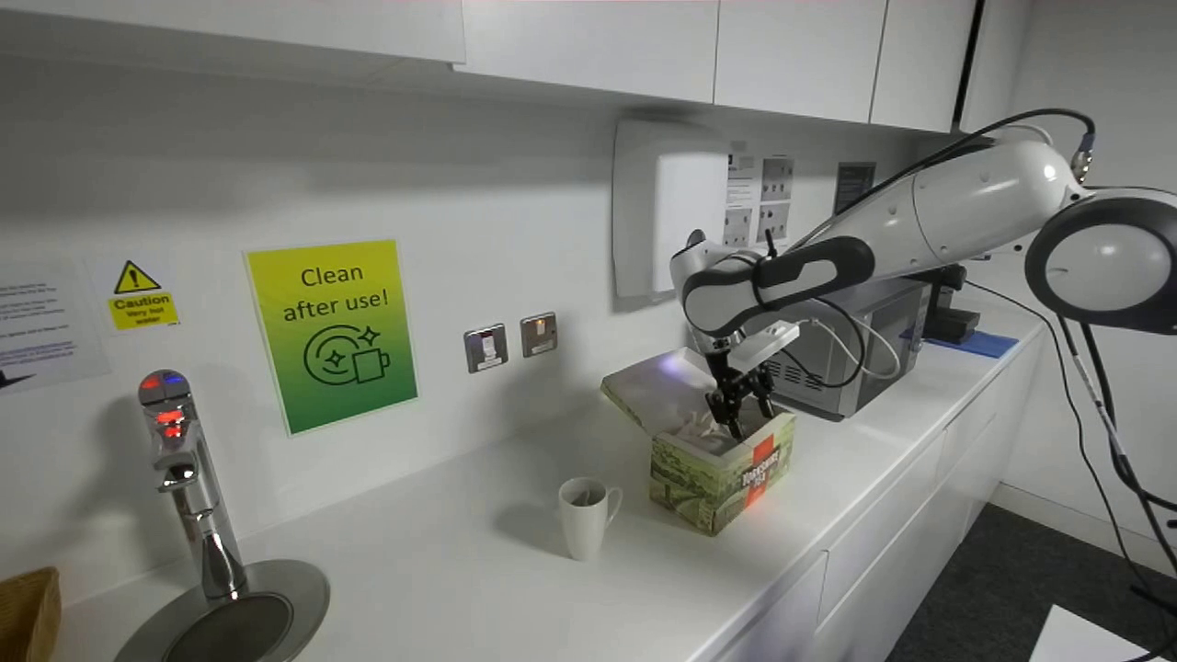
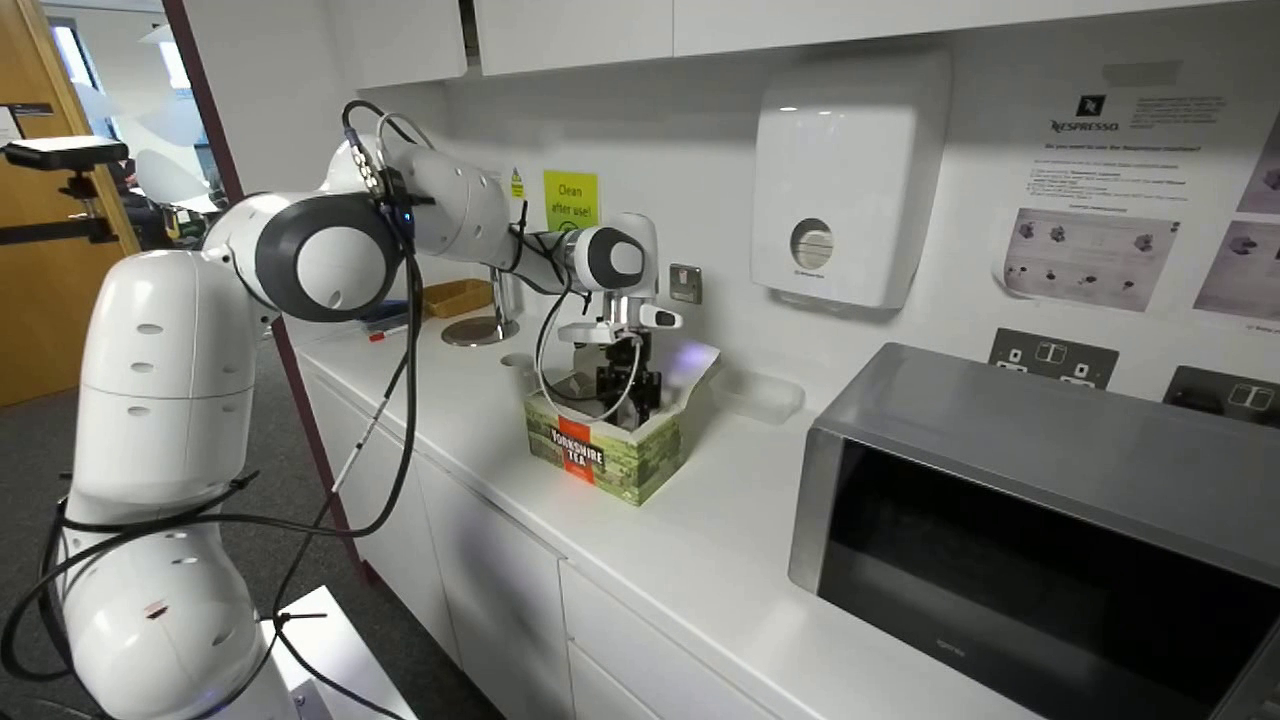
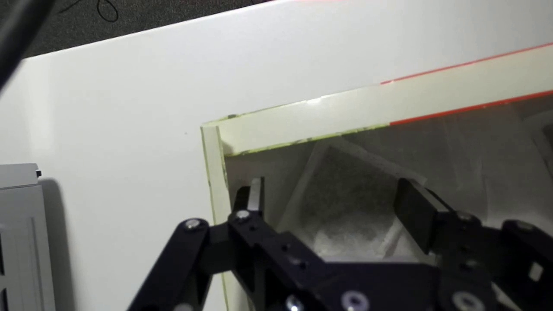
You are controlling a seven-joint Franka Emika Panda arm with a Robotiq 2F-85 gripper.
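Pincer (image 3: 330,192) stands spread over a tea bag (image 3: 345,185) inside the open tea box (image 2: 655,462), one finger (image 3: 256,194) near the box's end wall (image 3: 216,168); surface (image 2: 720,580) stretches between the box and the microwave (image 2: 1000,600).

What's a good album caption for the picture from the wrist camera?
Robot gripper, open at the mouth of a tea box, with a tea bag showing between its fingers.

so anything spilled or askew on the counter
Nothing stands out: the mug stands upright, the tea box sits in line with the counter's front edge, its lid open, the open tool at its mouth, and no spill shows.
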